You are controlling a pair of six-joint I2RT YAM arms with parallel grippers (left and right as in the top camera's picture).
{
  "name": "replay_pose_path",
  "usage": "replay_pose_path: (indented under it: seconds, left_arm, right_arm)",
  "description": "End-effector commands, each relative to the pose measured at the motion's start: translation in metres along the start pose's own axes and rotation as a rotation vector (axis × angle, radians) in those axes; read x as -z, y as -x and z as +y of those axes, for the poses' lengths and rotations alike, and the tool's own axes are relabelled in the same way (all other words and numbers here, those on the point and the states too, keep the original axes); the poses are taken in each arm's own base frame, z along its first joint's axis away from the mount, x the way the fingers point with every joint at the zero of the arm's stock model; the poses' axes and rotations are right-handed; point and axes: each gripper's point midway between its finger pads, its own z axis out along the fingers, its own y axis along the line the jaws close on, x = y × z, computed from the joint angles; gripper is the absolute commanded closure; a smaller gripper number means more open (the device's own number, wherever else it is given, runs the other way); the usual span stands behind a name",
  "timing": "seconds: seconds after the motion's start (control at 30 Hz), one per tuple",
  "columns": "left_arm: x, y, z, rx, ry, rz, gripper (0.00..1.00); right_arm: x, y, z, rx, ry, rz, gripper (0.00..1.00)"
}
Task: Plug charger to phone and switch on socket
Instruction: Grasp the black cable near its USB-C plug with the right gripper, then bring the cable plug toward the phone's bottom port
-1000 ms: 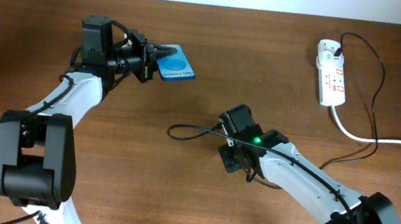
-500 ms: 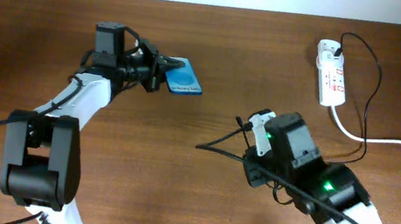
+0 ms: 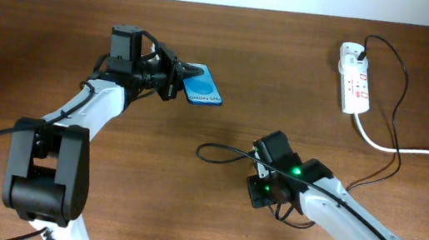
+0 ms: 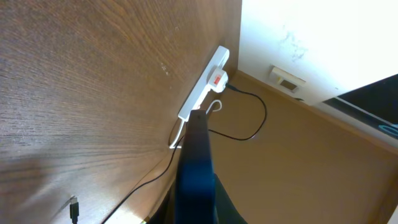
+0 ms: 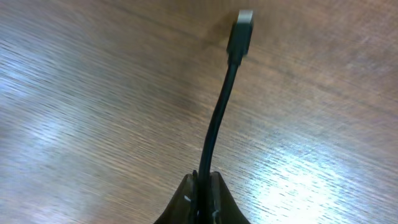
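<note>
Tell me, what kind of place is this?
Probably a robot lab or workshop bench: a left arm and right arm stand at a wooden table, with a white power strip.

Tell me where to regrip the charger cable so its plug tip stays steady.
Just behind the plug tip, on the thicker collar, closing across it from above. The right gripper is shut on the charger cable well back, and the free length bows, so the tip would likely wander.

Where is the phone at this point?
Overhead view: the phone is upper centre-left, gripped at one end by the left gripper, far left of the power strip.
</note>
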Motion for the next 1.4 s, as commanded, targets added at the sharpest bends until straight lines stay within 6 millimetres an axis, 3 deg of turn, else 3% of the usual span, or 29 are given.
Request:
replay_pose_path:
  seconds: [0.0,0.03,0.07,0.2,0.3,0.43,0.6,0.73,0.83,0.9,1.0,1.13,1.27,1.37]
  left_arm:
    - [0.007,-0.005,-0.017,-0.058,-0.037,0.001,1.0]
    - [0.009,-0.003,-0.017,-0.057,-0.039,-0.001,1.0]
    - [0.009,-0.003,-0.017,-0.056,-0.04,0.001,1.0]
    - [0.009,-0.004,-0.017,-0.056,-0.041,0.005,1.0]
    - [0.009,-0.006,-0.019,-0.063,-0.048,0.014,1.0]
    - [0.009,-0.005,-0.02,-0.068,-0.051,0.012,1.0]
    - [0.009,-0.005,-0.02,-0.068,-0.051,0.012,1.0]
    - [0.011,-0.003,-0.02,-0.066,-0.053,0.008,1.0]
    - [0.011,-0.003,-0.02,-0.066,-0.053,0.008,1.0]
    - [0.011,-0.003,-0.02,-0.067,-0.052,0.006,1.0]
    - [0.011,-0.002,-0.019,-0.067,-0.051,-0.002,1.0]
    - [0.011,-0.002,-0.019,-0.076,-0.05,-0.002,1.0]
    - [0.01,-0.003,-0.016,-0.076,-0.04,0.0,1.0]
    - [0.005,-0.007,-0.012,-0.101,-0.019,0.002,1.0]
  right_arm:
    - [-0.006,-0.003,-0.004,-0.02,-0.016,0.023,0.76]
    - [-0.006,-0.003,-0.004,-0.02,-0.016,0.022,0.62]
    - [-0.005,-0.001,-0.003,-0.021,-0.015,0.019,0.59]
    - [0.007,0.023,-0.002,-0.03,-0.032,-0.048,0.49]
    - [0.009,0.038,-0.005,-0.028,-0.053,-0.11,0.48]
    - [0.008,0.048,-0.004,-0.001,-0.057,-0.147,0.56]
    - [-0.015,0.044,-0.009,-0.003,-0.079,-0.092,0.66]
    - [-0.017,0.043,-0.012,-0.005,-0.098,-0.087,0.87]
    - [-0.017,0.043,-0.012,-0.007,-0.099,-0.084,0.96]
    - [-0.016,0.044,-0.012,-0.008,-0.098,-0.087,0.96]
    - [0.006,0.053,-0.008,-0.007,-0.096,-0.094,0.96]
    - [0.079,0.074,0.003,-0.004,-0.062,-0.235,0.96]
    - [0.143,0.064,0.005,-0.025,-0.012,-0.412,0.96]
    - [0.155,0.056,0.006,-0.022,0.014,-0.482,0.96]
